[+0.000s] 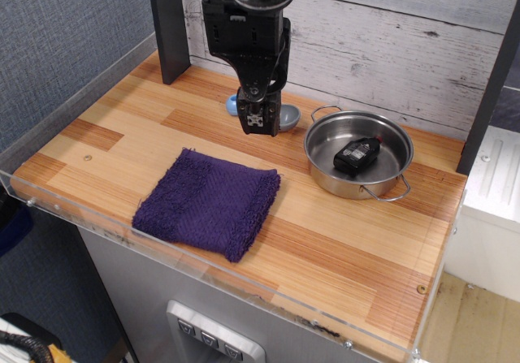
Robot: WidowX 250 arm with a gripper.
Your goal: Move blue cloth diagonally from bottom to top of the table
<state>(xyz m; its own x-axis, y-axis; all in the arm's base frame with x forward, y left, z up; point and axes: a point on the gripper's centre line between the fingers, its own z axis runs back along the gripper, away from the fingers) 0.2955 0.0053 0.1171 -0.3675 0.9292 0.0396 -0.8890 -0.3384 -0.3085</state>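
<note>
The blue cloth (210,202) is a folded, dark indigo-purple terry towel lying flat near the front edge of the wooden table (349,241). My gripper (257,122) hangs from the black arm above the table's back middle, well behind and above the cloth, not touching it. Its fingers point down and look close together with nothing between them.
A steel pan (359,153) with two handles stands at the right back, holding a small black object (356,155). A grey scoop with a light-blue handle (286,117) lies behind the gripper. A dark post (168,26) stands at the back left. A clear acrylic rim (73,217) edges the table.
</note>
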